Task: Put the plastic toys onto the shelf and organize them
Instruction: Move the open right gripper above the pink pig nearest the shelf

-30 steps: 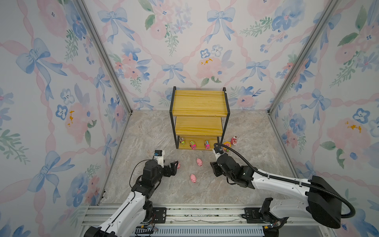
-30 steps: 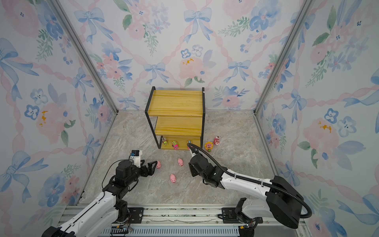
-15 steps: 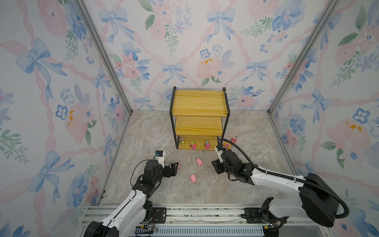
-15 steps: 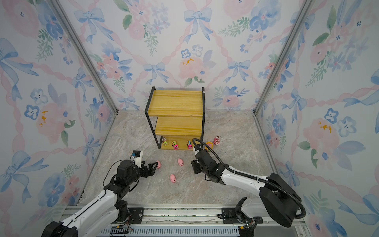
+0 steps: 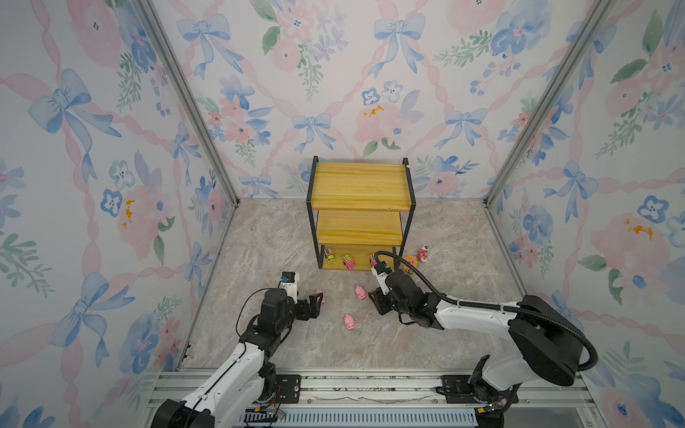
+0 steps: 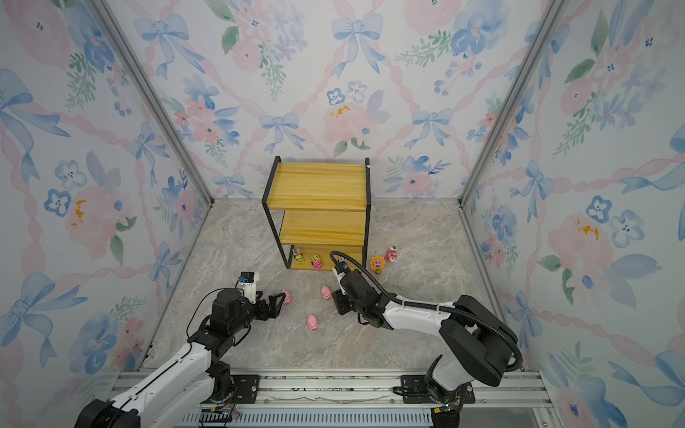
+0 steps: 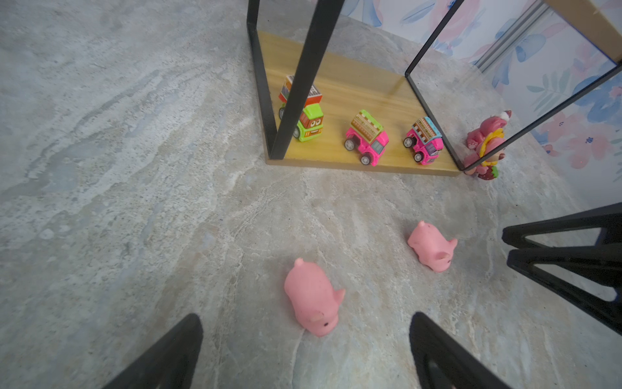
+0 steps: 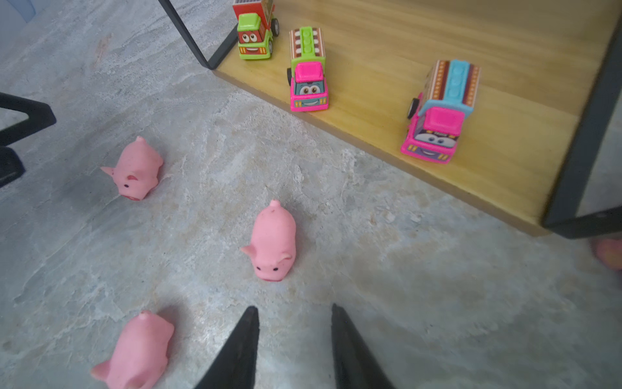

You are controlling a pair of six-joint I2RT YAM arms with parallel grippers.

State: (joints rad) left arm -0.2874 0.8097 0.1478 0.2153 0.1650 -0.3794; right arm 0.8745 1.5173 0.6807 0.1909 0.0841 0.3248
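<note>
- Yellow wooden boards in a thin black frame make up the shelf [image 5: 357, 185], which stands in the middle of both top views, near the back wall.
- Three toy vehicles sit in a row along the front edge of its lowest board: a green-cab truck [image 8: 254, 33], a pink truck with a green roof [image 8: 308, 72] and a pink truck with a blue roof [image 8: 441, 114].
- Three pink pigs rest on the marbled tabletop [image 5: 278, 237] in the lower middle of the frame, in front of the shelf: the left pig [image 5: 320, 296], the middle pig [image 5: 360, 292] and the near pig [image 5: 349, 322].
- Two bears stand close together on the tabletop, just right of the shelf's front right leg: the sunflower bear [image 6: 377, 264] and the plain pink bear [image 6: 391, 254].
- The left end effector [image 5: 315, 304], lower left of centre, is released, its fingers spread wide. The left pig lies just ahead of the tips, ungripped.
- The right end effector [image 8: 292, 308] hangs low over the tabletop, just right of the middle pig. Its fingers are a narrow gap apart and hold nothing.
</note>
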